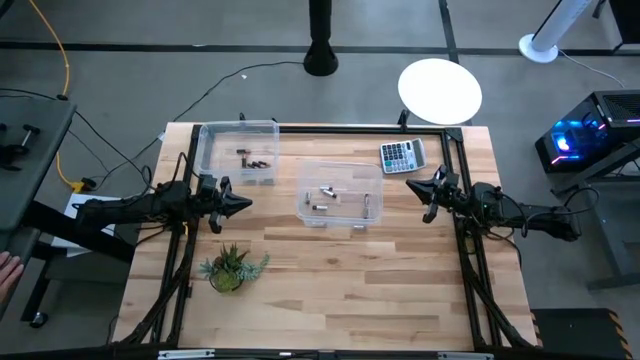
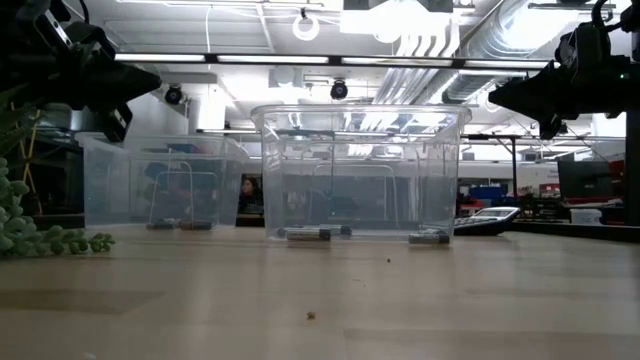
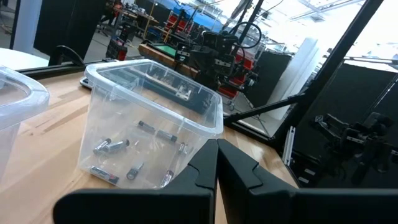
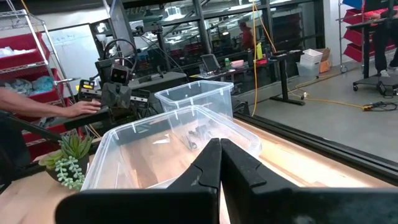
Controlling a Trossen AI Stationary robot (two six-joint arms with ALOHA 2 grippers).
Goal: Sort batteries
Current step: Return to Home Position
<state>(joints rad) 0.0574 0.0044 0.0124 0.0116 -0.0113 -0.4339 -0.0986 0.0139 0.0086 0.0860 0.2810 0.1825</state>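
Note:
Several small dark and silvery batteries [image 1: 325, 195] lie on the floor of a clear bin [image 1: 341, 193] in the middle of the table. A few more batteries [image 1: 255, 158] lie in a second clear bin [image 1: 238, 152] toward the far left. My left gripper [image 1: 245, 203] hovers above the table to the left of the middle bin, shut and empty, pointing right. My right gripper [image 1: 412, 188] hovers to that bin's right, shut and empty, pointing left. The left wrist view shows the middle bin's batteries [image 3: 124, 155] beyond the shut left gripper [image 3: 217, 155]. The right wrist view shows the shut right gripper [image 4: 220, 149].
A grey calculator [image 1: 402, 156] lies near the far right corner, just beyond my right gripper. A small potted plant [image 1: 230, 268] stands near the left, on the near side of my left gripper. A person's hand [image 4: 62, 109] shows beyond the table's left side. Bare wood fills the near half.

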